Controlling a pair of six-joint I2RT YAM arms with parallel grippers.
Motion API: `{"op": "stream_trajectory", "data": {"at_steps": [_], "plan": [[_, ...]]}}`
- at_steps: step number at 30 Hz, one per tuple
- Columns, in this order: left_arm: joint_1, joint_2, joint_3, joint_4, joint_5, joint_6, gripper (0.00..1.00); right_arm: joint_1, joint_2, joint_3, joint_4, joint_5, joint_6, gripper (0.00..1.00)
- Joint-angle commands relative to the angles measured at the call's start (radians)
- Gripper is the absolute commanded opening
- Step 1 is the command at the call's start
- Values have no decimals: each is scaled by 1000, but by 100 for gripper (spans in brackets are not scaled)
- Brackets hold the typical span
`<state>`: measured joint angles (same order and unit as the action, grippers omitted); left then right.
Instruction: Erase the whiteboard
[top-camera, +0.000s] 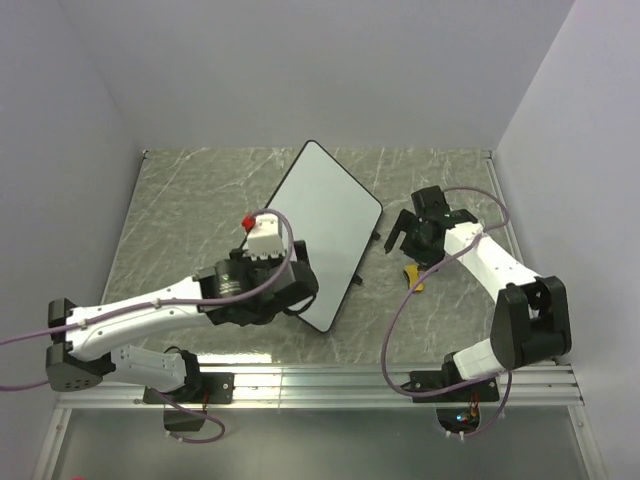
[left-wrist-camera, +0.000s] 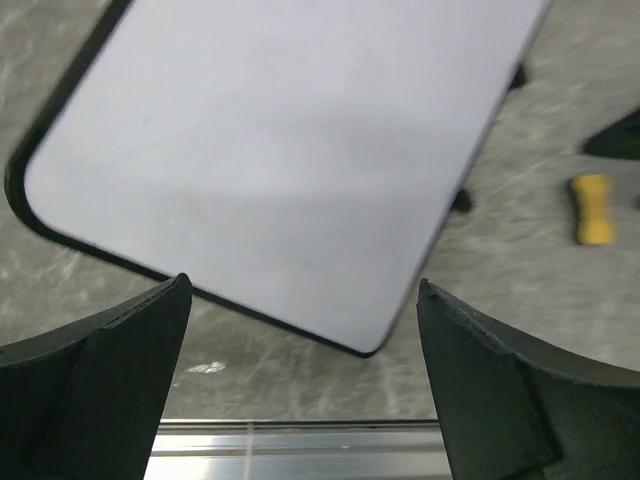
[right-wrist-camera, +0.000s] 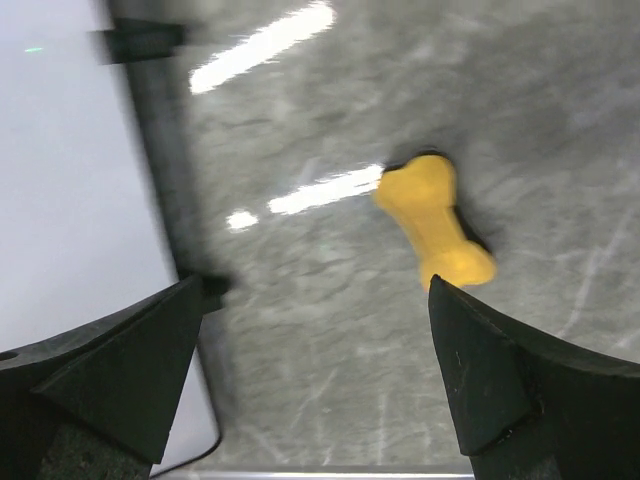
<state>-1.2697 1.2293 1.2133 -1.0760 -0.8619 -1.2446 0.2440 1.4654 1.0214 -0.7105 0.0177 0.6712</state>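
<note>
We see a grey, marble-patterned tabletop boxed in by pale walls on three sides, with a ribbed metal rail along its near edge where both arms are bolted. The whiteboard lies flat near the middle of the tabletop, turned at an angle so that one rounded corner points to the far wall and another to the rail. Its glossy face reads plain white inside a narrow black rim. The left arm reaches in from the near left, and its claw hangs over the near-left part of the board. The fingers stand wide apart and hold nothing, and in the wrist view the board's near corner sits in the gap between them. The right arm bends in from the near right. Its claw hovers over bare tabletop just beside the board's right edge, likewise spread wide and empty. A small yellow bone-shaped eraser lies on the tabletop to the right of the board, apart from it, close under the right claw and near its right finger in the wrist view. Smaller still, little black tabs stick out from the board's right edge. Lilac cables loop along both arms.
</note>
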Motion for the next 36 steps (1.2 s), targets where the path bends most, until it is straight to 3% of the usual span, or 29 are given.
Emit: {"op": "stream_trajectory", "data": {"at_steps": [1, 4, 5, 6, 7, 8, 10, 18, 24, 36], "plan": [[-5, -16, 173, -15, -49, 164, 99, -6, -97, 78, 97, -103, -7, 100], [1, -69, 238, 88, -57, 342, 100, 0, -140, 147, 172, -200, -25, 100], [39, -92, 236, 200, -40, 429, 99, 3, -151, 172, 189, -270, -33, 100], [80, -123, 207, 270, 69, 480, 99, 15, -155, 198, 210, -301, -36, 100], [143, -187, 181, 359, 180, 532, 99, 24, -158, 257, 215, -317, -39, 100], [293, -217, 154, 475, 269, 560, 99, 37, -168, 290, 215, -315, -47, 100], [488, -252, 111, 542, 427, 589, 100, 81, -180, 380, 210, -311, -65, 100], [621, 162, 527, 165, 307, 781, 99, 261, -231, 514, 155, -177, -216, 100], [745, 102, 424, 306, 446, 760, 99, 258, -318, 461, 163, -179, -231, 100], [762, 33, 324, 337, 420, 749, 99, 258, -369, 436, 174, -168, -245, 100]]}}
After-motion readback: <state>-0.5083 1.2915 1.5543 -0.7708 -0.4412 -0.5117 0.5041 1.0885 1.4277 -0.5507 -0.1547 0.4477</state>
